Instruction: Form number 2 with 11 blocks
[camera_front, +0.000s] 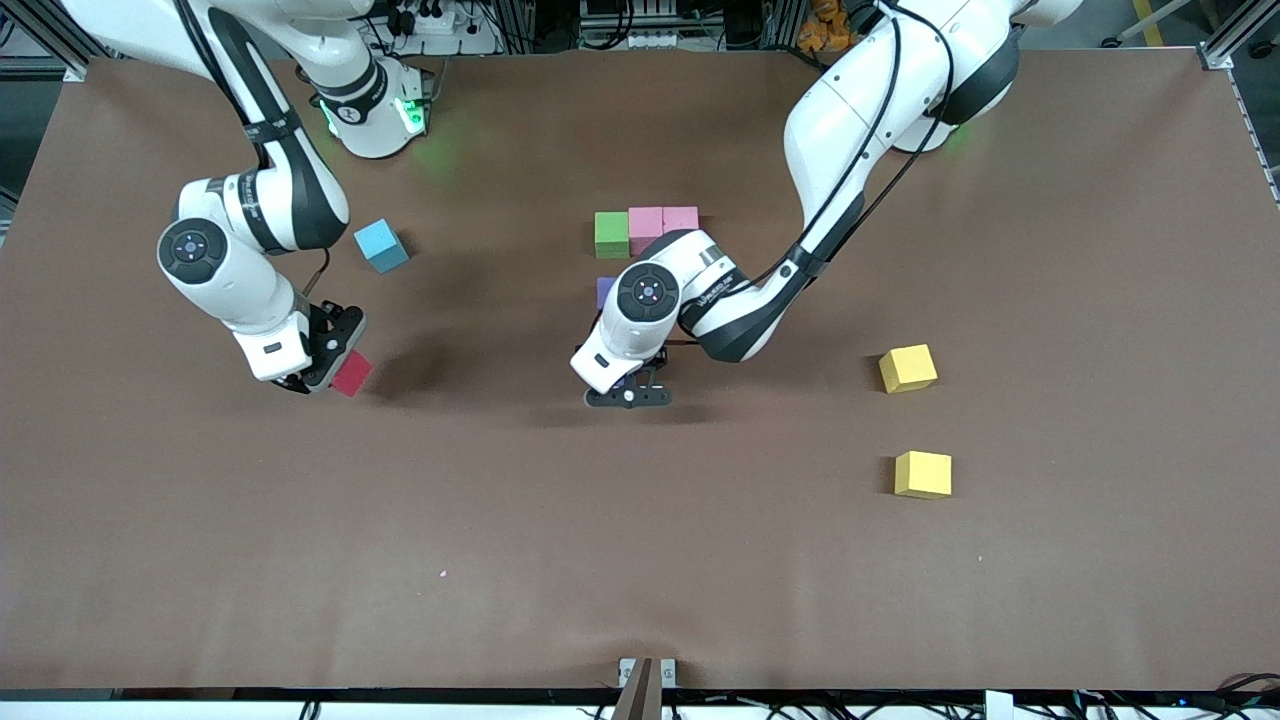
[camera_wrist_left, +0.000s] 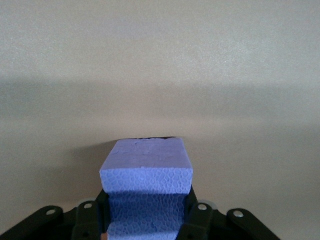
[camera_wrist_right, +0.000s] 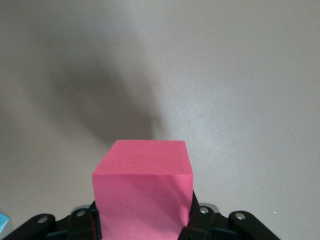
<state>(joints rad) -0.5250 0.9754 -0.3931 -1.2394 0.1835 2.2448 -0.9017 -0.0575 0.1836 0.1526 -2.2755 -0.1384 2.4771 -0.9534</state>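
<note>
1. Currently, the left gripper (camera_front: 628, 396) hangs low over the bench (camera_front: 640, 560), pinching a purple block (camera_wrist_left: 146, 172) between its fingers, as the left wrist view shows close up; it is nearer the front camera than the green block (camera_front: 611, 234).
2. The green block sits on the bench in a row with two pink blocks (camera_front: 662, 224), the three touching side by side, the pink ones toward the left arm's end.
3. Another purple block (camera_front: 605, 292) lies just nearer the camera than the green block, partly hidden by the left arm.
4. The right gripper (camera_front: 318, 372) is well away from the green block, toward the right arm's end, clamped on a red block (camera_front: 352, 374).
5. A light-blue cube (camera_front: 381, 245) rests between the green block and the right arm's end.
6. Two yellow blocks (camera_front: 908, 368) (camera_front: 923, 474) lie toward the left arm's end, nearer the camera than the green block, apart from one another.
</note>
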